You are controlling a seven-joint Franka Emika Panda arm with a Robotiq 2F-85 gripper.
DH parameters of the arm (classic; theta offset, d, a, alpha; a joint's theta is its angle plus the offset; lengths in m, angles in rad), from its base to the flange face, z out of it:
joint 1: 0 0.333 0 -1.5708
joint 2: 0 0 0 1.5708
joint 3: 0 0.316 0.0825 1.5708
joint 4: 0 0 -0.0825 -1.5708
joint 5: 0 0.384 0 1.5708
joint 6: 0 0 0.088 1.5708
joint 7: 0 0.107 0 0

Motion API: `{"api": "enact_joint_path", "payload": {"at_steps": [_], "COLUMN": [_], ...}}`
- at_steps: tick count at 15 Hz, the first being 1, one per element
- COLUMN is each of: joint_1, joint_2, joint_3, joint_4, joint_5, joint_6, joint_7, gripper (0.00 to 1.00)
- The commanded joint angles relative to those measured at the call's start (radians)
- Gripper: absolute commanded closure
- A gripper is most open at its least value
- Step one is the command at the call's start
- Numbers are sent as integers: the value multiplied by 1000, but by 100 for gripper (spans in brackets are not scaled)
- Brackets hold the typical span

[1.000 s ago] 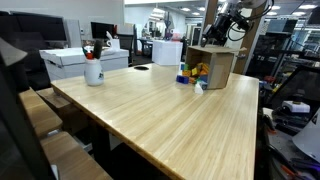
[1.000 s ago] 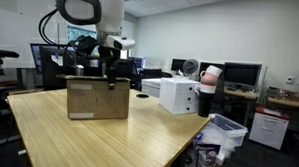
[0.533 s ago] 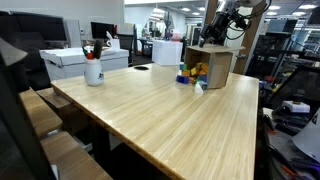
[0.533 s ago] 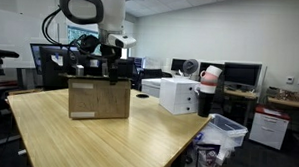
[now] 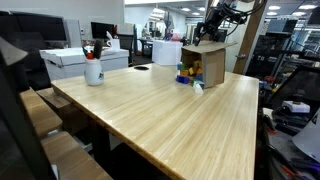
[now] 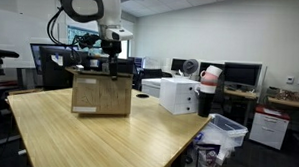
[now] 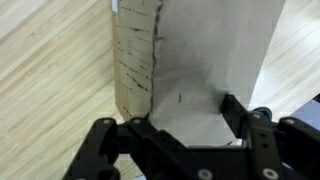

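The brown cardboard box stands at the far end of the pale wooden counter. In an exterior view it looks tipped a little, though I cannot say whether its base is off the wood. My pincer is down at its top rim. The fingers are apart, one on each side of a cardboard wall, and I cannot tell whether they are biting it.

By my reckoning the reach is made, the hold is not sure, and the box has shifted a little already.

Just beside the box lie small colourful toys. A white mug of pens stands well apart, and a white machine stands on a neighbouring desk. Nothing crowds my arm.
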Motion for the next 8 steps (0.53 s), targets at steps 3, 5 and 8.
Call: {"api": "enact_joint_path", "payload": {"at_steps": [3, 5, 8], "joint_1": [-34, -36, -30], "joint_2": [15, 15, 18], "joint_3": [92, 114, 127], "joint_4": [-1, 9, 21], "joint_5": [-275, -363, -447], "joint_6": [36, 15, -13], "joint_7": [346, 447, 538], "gripper": [64, 64, 64]}}
